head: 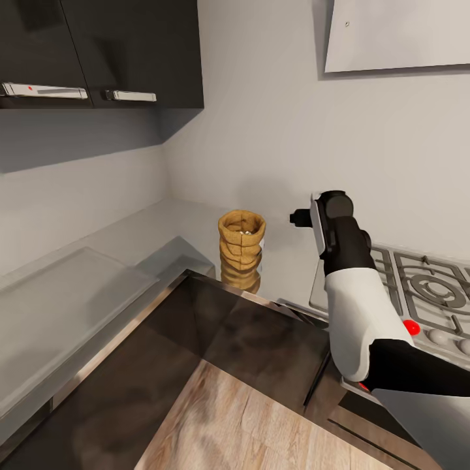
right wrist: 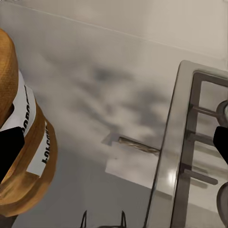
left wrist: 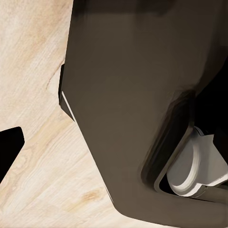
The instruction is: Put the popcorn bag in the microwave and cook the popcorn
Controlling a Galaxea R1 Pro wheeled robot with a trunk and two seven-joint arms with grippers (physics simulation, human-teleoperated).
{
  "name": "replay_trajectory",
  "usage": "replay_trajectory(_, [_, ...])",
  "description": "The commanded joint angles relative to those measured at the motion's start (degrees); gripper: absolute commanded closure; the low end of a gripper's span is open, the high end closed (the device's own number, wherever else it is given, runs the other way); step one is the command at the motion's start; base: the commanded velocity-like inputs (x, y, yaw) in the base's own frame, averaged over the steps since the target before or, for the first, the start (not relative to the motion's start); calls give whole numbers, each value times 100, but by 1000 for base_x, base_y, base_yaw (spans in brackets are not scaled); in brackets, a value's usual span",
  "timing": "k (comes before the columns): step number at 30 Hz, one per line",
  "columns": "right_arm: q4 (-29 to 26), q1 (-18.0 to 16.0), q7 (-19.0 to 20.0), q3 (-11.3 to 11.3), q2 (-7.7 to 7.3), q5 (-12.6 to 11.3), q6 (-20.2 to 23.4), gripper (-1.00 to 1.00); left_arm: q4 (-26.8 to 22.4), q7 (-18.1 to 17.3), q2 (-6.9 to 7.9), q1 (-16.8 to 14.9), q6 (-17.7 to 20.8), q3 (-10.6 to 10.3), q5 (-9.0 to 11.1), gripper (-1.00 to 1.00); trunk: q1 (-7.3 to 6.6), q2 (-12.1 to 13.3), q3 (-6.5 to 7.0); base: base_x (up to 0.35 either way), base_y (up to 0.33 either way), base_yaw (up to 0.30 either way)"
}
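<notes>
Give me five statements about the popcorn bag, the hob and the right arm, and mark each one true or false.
1. The popcorn bag stands upright on the countertop near the corner. True.
2. The right pincer is clamped on the bag. False: it hangs beside the bag, with a gap between them.
3. The gas hob lies on the far side of the right arm from the bag. True.
4. The bag lies tipped over on the hob's grates. False: it stands on the bare countertop, off the hob.
5. The bag's mouth faces up and is open. True.
</notes>
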Motion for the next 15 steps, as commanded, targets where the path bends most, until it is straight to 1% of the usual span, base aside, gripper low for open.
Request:
replay_trajectory(1, [-13, -5, -6, -13, 6, 7, 18, -100, -4, 1, -1, 1, -11, 10, 27, -100, 0, -3, -5, 0, 0, 0])
replay_trajectory(5, [-86, -3, -13, -15, 6, 12, 18, -100, -4, 1, -1, 1, -11, 15, 27, -100, 0, -3, -5, 0, 0, 0])
replay_trajectory(6, [-169, -4, -19, -13, 6, 16, 18, -100, -4, 1, -1, 1, -11, 16, 27, -100, 0, -3, -5, 0, 0, 0])
replay_trajectory(8, [-516, 2, -32, -8, 6, 27, 18, -100, -4, 1, -1, 1, -11, 17, 27, -100, 0, -3, -5, 0, 0, 0])
replay_trajectory(10, [-704, -3, -31, -7, 6, 20, 18, -100, -4, 2, -1, 1, -11, 17, 27, -100, 0, -3, -5, 0, 0, 19])
replay_trajectory(12, [-761, -2, -26, -7, 6, 18, 18, -100, -4, 1, -1, 1, -11, 17, 27, -100, 0, -3, -5, 0, 0, 148])
replay_trajectory(15, [-782, -2, -23, -7, 6, 16, 18, -100, -4, 3, -1, 1, -11, 17, 27, -100, 0, -3, -5, 0, 0, 231])
